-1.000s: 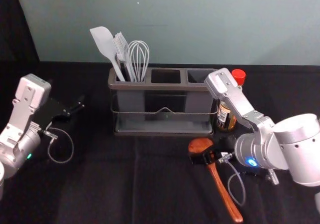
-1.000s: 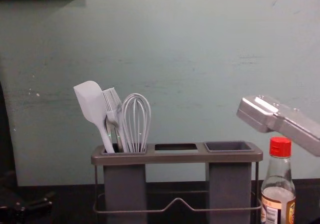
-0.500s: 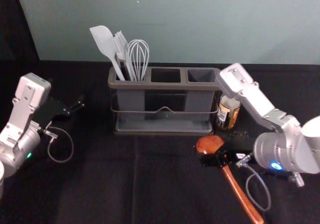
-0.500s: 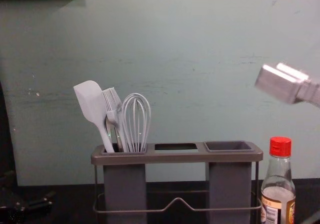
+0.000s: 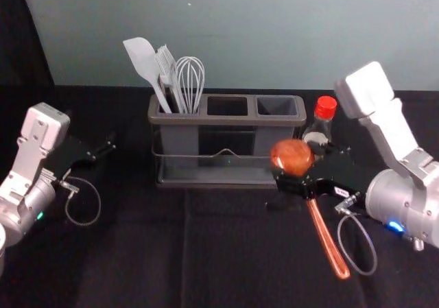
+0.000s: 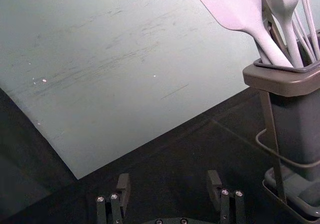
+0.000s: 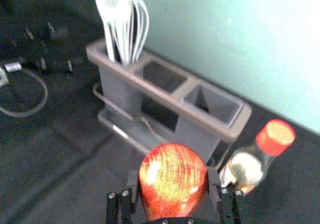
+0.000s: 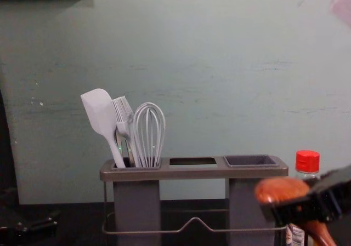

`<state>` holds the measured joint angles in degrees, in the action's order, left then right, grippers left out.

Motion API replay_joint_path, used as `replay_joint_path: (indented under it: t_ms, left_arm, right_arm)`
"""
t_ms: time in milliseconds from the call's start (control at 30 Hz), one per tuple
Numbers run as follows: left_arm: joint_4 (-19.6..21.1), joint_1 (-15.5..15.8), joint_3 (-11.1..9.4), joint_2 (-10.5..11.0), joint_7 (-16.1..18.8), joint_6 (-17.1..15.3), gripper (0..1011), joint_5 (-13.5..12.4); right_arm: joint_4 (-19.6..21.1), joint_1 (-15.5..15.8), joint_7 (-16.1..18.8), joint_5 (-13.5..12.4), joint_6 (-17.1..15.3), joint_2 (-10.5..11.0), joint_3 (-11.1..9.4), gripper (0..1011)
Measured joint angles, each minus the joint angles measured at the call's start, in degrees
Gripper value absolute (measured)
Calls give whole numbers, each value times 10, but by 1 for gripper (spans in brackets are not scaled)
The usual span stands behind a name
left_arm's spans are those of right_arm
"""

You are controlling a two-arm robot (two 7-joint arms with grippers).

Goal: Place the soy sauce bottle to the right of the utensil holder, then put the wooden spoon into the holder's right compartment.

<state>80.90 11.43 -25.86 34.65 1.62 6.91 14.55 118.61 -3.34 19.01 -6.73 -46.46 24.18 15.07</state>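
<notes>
Wooden spoon, glossy reddish-brown w/ rounded bowl [image 5: 293, 157] and long slim handle [image 5: 328, 239], is in R gripper [image 7: 173, 179], in front of the holder's R end. Fingers are closed on it approx. at the neck, parted only by its width, bowl up, handle slanting down toward the near side. Can't tell if handle tip touches the black cloth [image 5: 137, 253]. Clear glass soy sauce bottle [image 5: 319, 128] w/ red cap stands upright just R of the dark grey plastic utensil holder [image 5: 226, 120], so 1st part looks done.

L gripper [image 6: 168, 179] is parked L of holder, fingers wide apart, nothing held.

Spoon prob. light, stiff, not fragile, but polished wood may be slippery & the rounded bowl could roll in the grip. Neck hold is OK: leaves handle free to go in 1st. Next, prob.: lift, bring handle near vertical, line tip up over R compartment [image 5: 278, 106], lower, release. Risks: handle catches the rim or knocks the bottle.
</notes>
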Motion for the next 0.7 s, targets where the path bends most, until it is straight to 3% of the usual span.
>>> replay_joint_path:
  t_ms: [133,233,367,467,700]
  left_arm:
    - [0,0,0,0,0,0,1005,0]
    - [0,0,0,0,0,0,1005,0]
    - [0,0,0,0,0,0,1005,0]
    - [0,0,0,0,0,0,1005,0]
    - [0,0,0,0,0,0,1005,0]
  right_arm:
    - [14,26,-4,3,63,-7,-16,840]
    - [19,34,-4,5,83,-11,-22,840]
    - [20,33,-3,5,79,-13,-24,840]
    - [17,25,1,6,57,-15,-22,840]
    - [17,26,1,6,60,-14,-22,840]
